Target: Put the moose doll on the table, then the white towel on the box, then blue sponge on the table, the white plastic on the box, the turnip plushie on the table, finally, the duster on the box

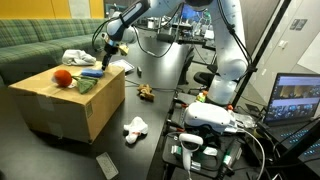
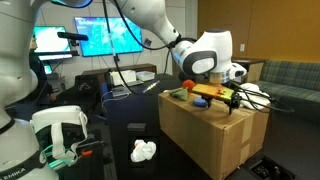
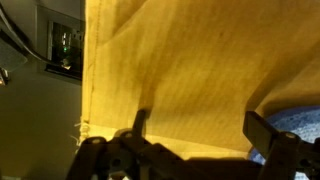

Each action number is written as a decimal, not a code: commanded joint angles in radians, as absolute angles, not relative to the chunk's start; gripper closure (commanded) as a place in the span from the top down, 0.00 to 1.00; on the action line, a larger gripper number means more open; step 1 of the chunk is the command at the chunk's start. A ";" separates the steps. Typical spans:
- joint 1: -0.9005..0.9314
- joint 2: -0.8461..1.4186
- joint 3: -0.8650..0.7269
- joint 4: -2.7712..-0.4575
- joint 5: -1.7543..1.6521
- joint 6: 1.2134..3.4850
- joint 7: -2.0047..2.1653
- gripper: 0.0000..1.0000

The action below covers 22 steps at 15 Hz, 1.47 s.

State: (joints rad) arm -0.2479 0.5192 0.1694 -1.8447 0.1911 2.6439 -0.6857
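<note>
The cardboard box (image 1: pixel 60 105) carries the turnip plushie (image 1: pixel 62 77), red-orange with green leaves, and the blue sponge (image 1: pixel 92 72) near its far edge. My gripper (image 1: pixel 108 52) hovers open just above the box top by the sponge. In the wrist view the open jaws (image 3: pixel 200 130) frame bare cardboard, with the sponge (image 3: pixel 300 125) at the lower right. A white towel (image 1: pixel 78 57) lies at the box's back edge. The moose doll (image 1: pixel 146 92) lies on the dark table. A crumpled white plastic (image 1: pixel 135 126) lies on the table in front of the box, as it does in an exterior view (image 2: pixel 144 151).
A grey flat item (image 1: pixel 105 165) lies at the table's front edge. A green couch (image 1: pixel 30 45) stands behind the box. A laptop (image 1: pixel 300 100), cables and white equipment (image 1: pixel 205 120) crowd the table beside the arm's base. Monitors (image 2: pixel 95 38) stand behind.
</note>
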 commanded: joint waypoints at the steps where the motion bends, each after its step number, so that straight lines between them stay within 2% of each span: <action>1: -0.328 0.445 0.259 -1.984 0.267 2.766 -0.841 1.00; 14: -0.553 0.343 0.560 -2.113 0.795 2.865 -1.361 1.00; 22: -0.573 0.387 0.628 -2.118 0.918 2.882 -1.483 1.00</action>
State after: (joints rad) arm -0.5564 0.3732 0.5952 -2.1220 0.8716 2.8522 -1.4285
